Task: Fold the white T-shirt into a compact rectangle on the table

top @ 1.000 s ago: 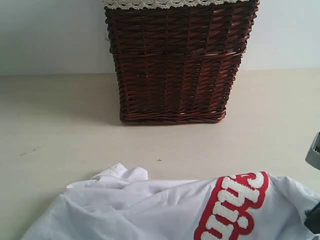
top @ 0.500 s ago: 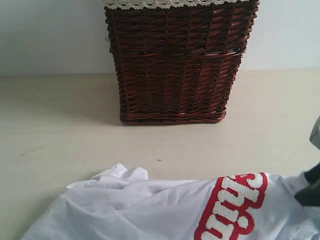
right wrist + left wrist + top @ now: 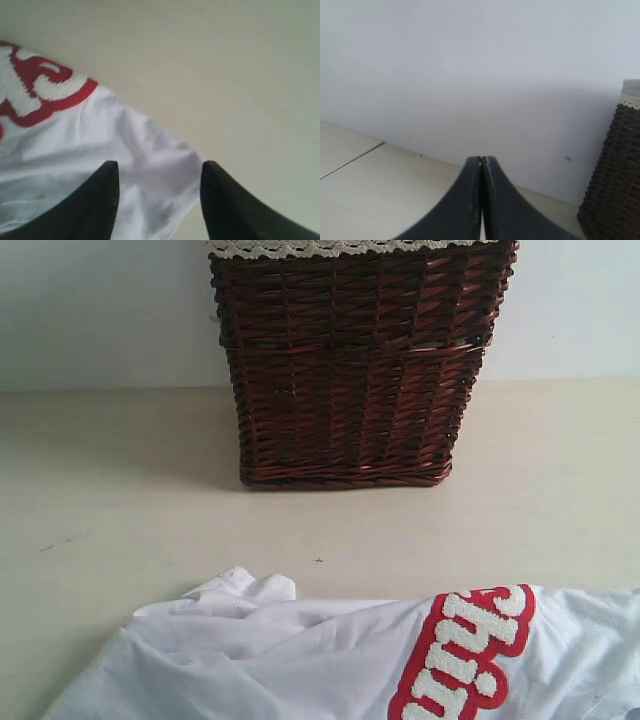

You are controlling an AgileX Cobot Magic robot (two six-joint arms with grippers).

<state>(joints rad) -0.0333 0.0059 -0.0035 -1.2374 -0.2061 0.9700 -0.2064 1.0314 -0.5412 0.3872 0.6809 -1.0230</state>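
Observation:
The white T-shirt (image 3: 300,660) lies crumpled along the near edge of the table (image 3: 120,490), its red-outlined fuzzy letters (image 3: 465,650) showing at the right. In the right wrist view my right gripper (image 3: 159,167) stands open above a rumpled corner of the white T-shirt (image 3: 150,165), with cloth seen between the fingers but not pinched; the letters (image 3: 35,90) lie off to one side. My left gripper (image 3: 482,159) is shut on nothing, raised and facing the wall. Neither gripper shows in the exterior view.
A dark brown wicker basket (image 3: 350,370) with a lace-trimmed rim stands at the back centre against the pale wall; its side shows in the left wrist view as the wicker basket (image 3: 615,175). Bare table (image 3: 240,75) lies beyond the shirt's corner.
My right gripper, visible at the exterior view's right edge before, has left that view. The shirt's right end has settled and spread out flatter.

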